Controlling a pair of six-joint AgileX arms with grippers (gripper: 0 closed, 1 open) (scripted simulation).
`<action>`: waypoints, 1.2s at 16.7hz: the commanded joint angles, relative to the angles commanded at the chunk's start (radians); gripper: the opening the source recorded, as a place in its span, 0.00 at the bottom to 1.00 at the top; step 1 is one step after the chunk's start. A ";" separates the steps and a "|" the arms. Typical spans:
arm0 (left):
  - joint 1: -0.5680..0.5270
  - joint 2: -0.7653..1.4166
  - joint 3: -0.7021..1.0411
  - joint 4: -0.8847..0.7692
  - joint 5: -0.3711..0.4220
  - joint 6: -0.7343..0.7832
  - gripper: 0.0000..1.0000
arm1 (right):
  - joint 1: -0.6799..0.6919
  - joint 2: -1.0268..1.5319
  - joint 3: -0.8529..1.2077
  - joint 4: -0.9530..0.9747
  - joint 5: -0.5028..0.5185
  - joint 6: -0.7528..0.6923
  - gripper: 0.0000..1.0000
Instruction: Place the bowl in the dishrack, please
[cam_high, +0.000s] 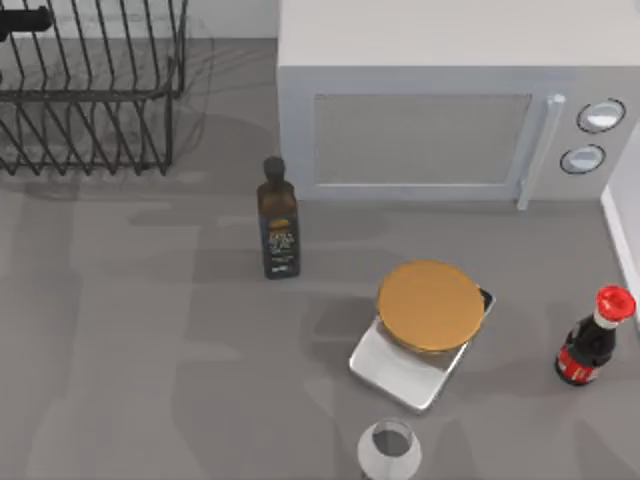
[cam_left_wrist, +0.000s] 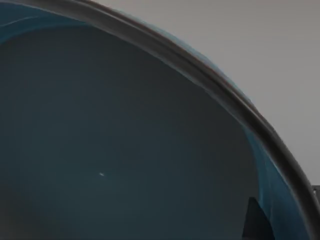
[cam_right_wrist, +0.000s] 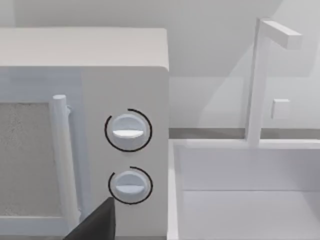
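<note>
The bowl (cam_left_wrist: 125, 150) sits close in the left wrist view, glossy blue inside fading to grey, with a thin dark rim curving across a plain wall behind. One dark finger (cam_left_wrist: 255, 220) of my left gripper lies inside the bowl against its wall, shut on the bowl. The dishrack (cam_high: 90, 90), a black thin-wire rack with slanted tines, stands at the table's far left corner. A dark piece of my left arm (cam_high: 22, 20) reaches over the rack's left end. My right gripper (cam_right_wrist: 97, 222) hangs parked in front of the microwave's knobs.
A white microwave (cam_high: 430, 130) fills the back right. A dark oil bottle (cam_high: 279, 225) stands mid-table. An orange-brown disc (cam_high: 430, 305) rests on a silver scale (cam_high: 400, 370), with a white cup (cam_high: 390, 450) in front. A red-capped bottle (cam_high: 593, 340) and a white sink (cam_right_wrist: 245, 200) are at the right.
</note>
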 joint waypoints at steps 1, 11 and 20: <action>0.000 0.000 0.000 0.000 0.000 0.000 0.00 | 0.000 0.000 0.000 0.000 0.000 0.000 1.00; 0.000 0.000 0.000 0.000 0.000 0.000 0.68 | 0.000 0.000 0.000 0.000 0.000 0.000 1.00; 0.000 0.000 0.000 0.000 0.000 0.000 1.00 | 0.000 0.000 0.000 0.000 0.000 0.000 1.00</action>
